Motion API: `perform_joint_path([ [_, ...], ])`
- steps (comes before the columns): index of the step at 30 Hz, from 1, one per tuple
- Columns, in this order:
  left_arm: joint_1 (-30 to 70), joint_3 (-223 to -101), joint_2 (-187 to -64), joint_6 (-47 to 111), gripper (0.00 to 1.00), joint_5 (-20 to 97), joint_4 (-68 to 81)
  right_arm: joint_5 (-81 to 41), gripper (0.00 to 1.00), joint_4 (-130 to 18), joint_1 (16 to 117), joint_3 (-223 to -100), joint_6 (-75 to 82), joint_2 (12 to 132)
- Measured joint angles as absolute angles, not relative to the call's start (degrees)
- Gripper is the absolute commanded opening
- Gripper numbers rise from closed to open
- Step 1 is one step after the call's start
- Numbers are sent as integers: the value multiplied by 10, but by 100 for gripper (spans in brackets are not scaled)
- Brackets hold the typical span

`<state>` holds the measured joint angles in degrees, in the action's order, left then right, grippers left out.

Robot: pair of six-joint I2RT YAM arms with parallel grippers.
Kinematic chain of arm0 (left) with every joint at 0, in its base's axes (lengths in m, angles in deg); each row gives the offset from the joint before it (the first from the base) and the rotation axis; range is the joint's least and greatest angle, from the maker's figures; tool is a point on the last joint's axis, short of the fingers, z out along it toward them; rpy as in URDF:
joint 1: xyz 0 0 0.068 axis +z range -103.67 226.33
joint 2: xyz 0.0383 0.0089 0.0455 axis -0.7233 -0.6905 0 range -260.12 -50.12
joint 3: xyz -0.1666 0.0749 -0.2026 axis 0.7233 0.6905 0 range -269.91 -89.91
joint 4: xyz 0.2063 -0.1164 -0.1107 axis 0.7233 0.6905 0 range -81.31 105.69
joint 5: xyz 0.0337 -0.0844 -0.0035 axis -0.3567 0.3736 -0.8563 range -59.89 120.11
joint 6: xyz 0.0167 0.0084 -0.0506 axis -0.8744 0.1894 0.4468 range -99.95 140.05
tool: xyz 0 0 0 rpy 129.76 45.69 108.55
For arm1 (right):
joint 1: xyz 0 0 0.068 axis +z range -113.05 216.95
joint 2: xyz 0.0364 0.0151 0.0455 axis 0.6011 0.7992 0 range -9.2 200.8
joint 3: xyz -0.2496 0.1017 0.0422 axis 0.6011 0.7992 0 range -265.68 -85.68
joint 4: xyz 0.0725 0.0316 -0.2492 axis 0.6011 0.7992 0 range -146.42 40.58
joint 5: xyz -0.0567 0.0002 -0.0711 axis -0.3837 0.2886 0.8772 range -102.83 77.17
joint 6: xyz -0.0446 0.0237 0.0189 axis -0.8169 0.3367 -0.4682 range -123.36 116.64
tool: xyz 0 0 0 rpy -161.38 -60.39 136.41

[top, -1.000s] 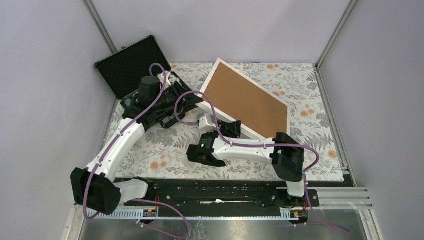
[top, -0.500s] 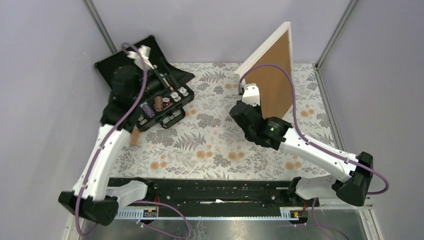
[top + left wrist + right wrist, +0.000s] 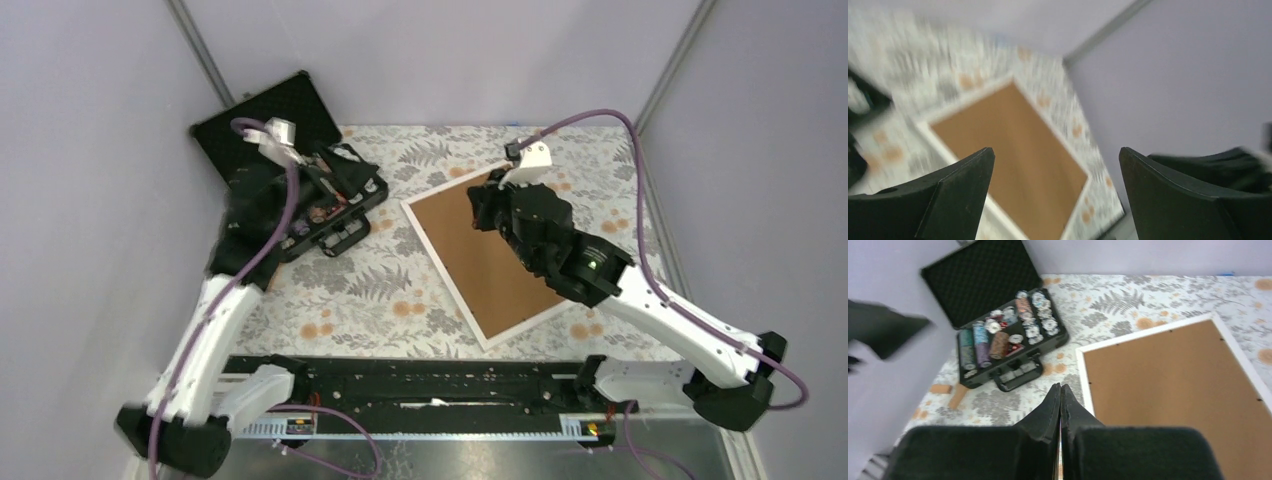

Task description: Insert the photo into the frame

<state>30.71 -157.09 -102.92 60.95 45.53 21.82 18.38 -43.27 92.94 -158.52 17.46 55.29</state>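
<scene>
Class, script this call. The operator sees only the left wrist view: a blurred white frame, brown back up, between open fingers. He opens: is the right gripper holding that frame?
Observer: No. The right gripper is shut, fingers pressed together with nothing between them.
Operator: Any sign of the photo?
Observer: None in any view; the frame shows only its brown backing board.
Operator: What else is there?
Observer: An open black case of poker chips, left of the frame and apart from it.
</scene>
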Motion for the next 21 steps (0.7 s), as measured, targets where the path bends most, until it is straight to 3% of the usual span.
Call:
perform_joint_path([
  [5,289,-1424,-1194,689,99,540,190,168,72,-404,885,-1550,179,580],
  [6,285,-1407,-1213,698,99,544,197,155,80,-399,874,-1538,185,586],
  [8,278,-1371,-1227,716,99,556,209,99,85,-382,842,-1510,190,609],
  [12,272,-1362,-1225,730,99,550,219,-26,83,-332,815,-1507,194,720],
  [15,272,-1363,-1224,730,99,529,233,-107,66,-294,816,-1529,194,830],
  [21,272,-1363,-1243,734,95,503,280,-155,45,-178,823,-1603,197,962],
])
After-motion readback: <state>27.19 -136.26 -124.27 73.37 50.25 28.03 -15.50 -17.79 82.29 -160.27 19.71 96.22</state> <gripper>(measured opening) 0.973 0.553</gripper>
